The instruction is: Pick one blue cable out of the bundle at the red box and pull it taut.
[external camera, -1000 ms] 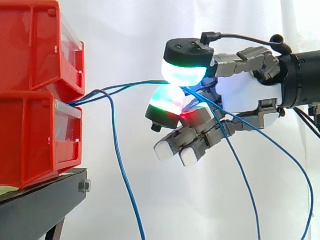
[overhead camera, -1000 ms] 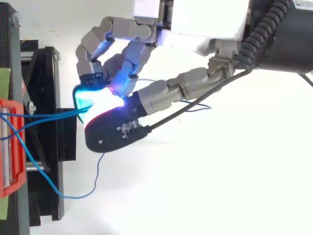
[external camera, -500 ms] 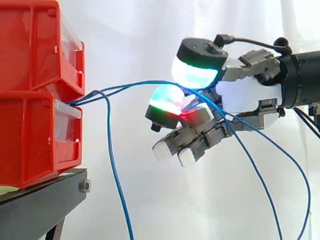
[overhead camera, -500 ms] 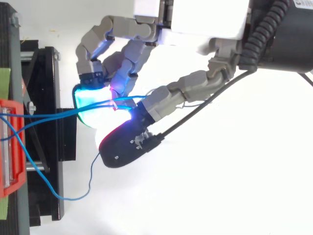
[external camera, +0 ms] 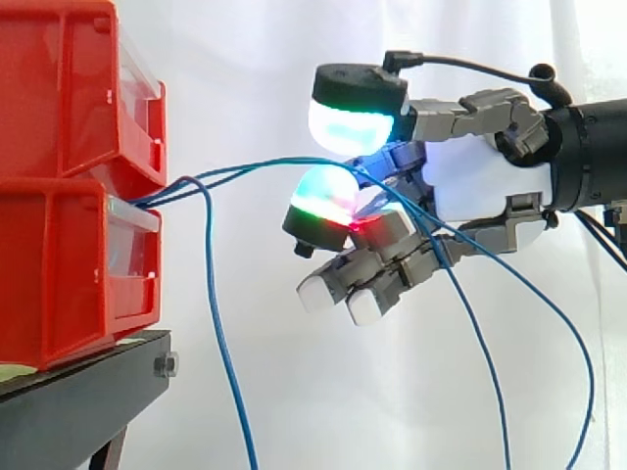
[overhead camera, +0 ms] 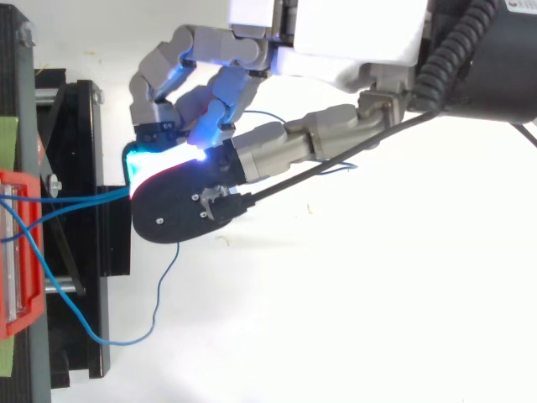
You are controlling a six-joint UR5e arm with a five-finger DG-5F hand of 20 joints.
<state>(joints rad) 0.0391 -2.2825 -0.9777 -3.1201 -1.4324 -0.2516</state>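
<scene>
Hand [external camera: 480,191] hovers near the stacked red boxes [external camera: 59,264] with blue cables [external camera: 245,166] running from between them into it in a loose arc, and though I cannot tell whether it grips them, singling one out and pulling it taut looks not yet done.

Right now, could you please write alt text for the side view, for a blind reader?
The hand, reaching in from the right, meets blue cables that run over from stacked red bins on the left. Past the hand the cables sag downward; another one hangs down beside the bins.
</scene>
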